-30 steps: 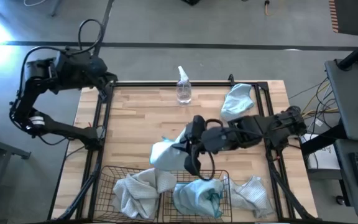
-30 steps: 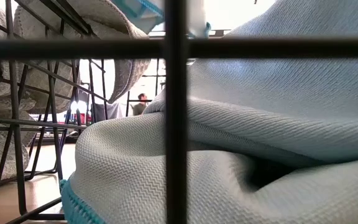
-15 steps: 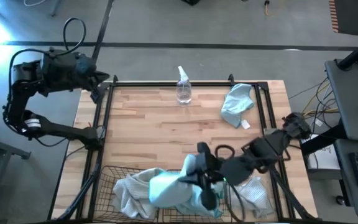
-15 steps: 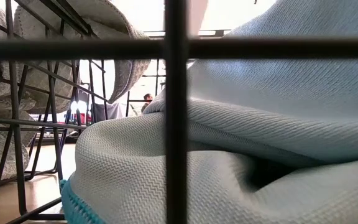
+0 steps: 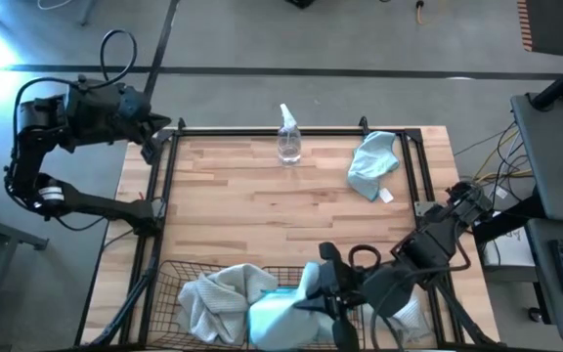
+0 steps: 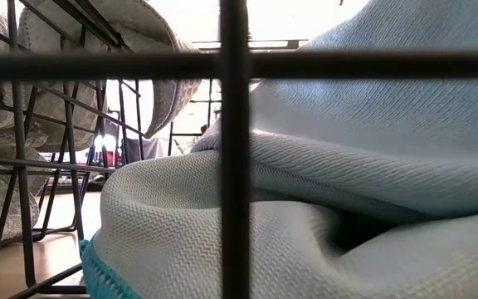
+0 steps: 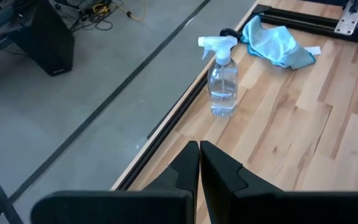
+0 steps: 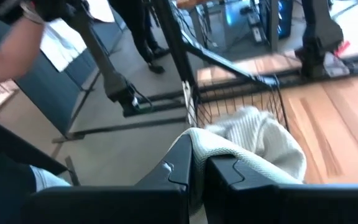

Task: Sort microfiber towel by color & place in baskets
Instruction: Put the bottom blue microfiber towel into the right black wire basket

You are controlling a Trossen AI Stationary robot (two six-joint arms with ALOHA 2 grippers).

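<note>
My right gripper [image 5: 326, 299] reaches from the table's right side to the near edge, shut on a light blue towel [image 5: 275, 316] above the two black wire baskets [image 5: 170, 282]. The left basket holds pale grey-white towels [image 5: 213, 293]. The arm and the held towel hide most of the right basket; in the low view a blue towel [image 6: 322, 183] lies behind its wires. Another blue towel [image 5: 371, 162] lies flat at the far right, and a grey-white one [image 5: 411, 315] by the near right corner. My left gripper [image 7: 199, 163] waits shut beyond the table's far left corner. My right gripper pinches a fold of the light blue towel [image 8: 195, 140] between its two fingers [image 8: 180, 163]. The towel bunches and hangs ahead of and below the fingers, over the baskets. Whether its lower end rests on the towels beneath cannot be told.
A clear spray bottle [image 5: 288, 137] stands at the middle of the far edge. Bare wood spans the table's middle and left. The black table frame runs along the edges. A person's hand and sleeve [image 8: 17, 43] show beyond the near edge in the right wrist view.
My right gripper has carried the light blue towel from the table's middle toward the near edge, lifted clear, and now holds it over the baskets. My left arm drew back a little toward the left, away from the table's far left corner.
</note>
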